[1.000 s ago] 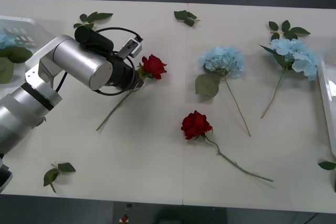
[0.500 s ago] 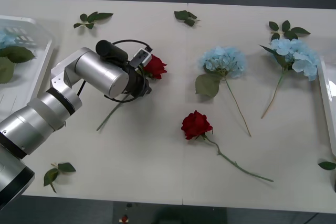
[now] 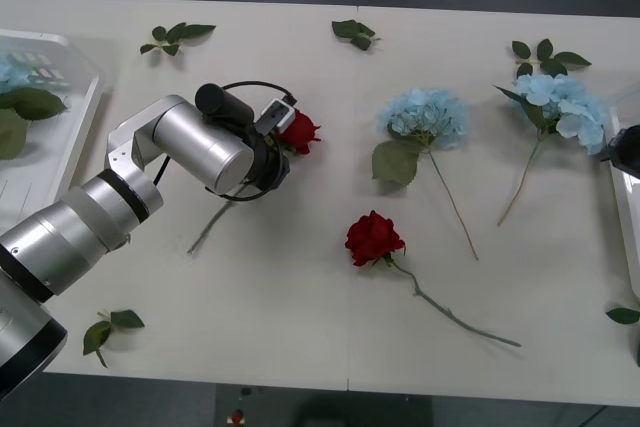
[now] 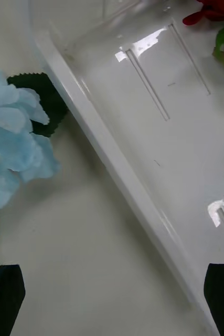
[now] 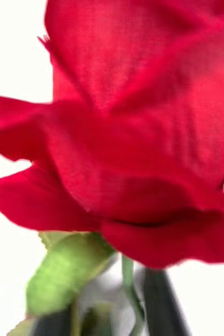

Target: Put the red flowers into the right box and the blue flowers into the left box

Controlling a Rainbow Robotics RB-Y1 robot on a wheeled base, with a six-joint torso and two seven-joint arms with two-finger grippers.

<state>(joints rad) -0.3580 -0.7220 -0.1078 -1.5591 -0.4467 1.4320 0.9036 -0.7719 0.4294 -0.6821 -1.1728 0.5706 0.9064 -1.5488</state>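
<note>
a: where's the left gripper (image 3: 283, 139) now?

b: right at the head of a red rose (image 3: 299, 131) on the worktop (image 3: 300, 277), its jaws at the neck where bloom meets stem. in the left wrist view the rose (image 5: 138, 131) sits just ahead of the jaws, with the green stem running down between dark fingers (image 5: 161, 304). they're closing on it now.

a: and the right gripper (image 4: 112, 299)?

b: its jaws are spread wide over the rim of the right box (image 4: 117, 168), with a blue flower (image 4: 12, 142) on the worktop just beside that rim and a bit of red already in the box's far corner.

a: how will the rose handle?

b: light, i'd say. cloth petals are soft and crush easily; the thin stem looks stiffer, so take hold on the stem just under the head, not the bloom.

a: what else is left?

b: a second rose (image 3: 373, 237) lies well apart from the left jaws, two blue flowers (image 3: 426, 115) beyond it, and the left box (image 3: 60, 137) sits behind the arm.
</note>
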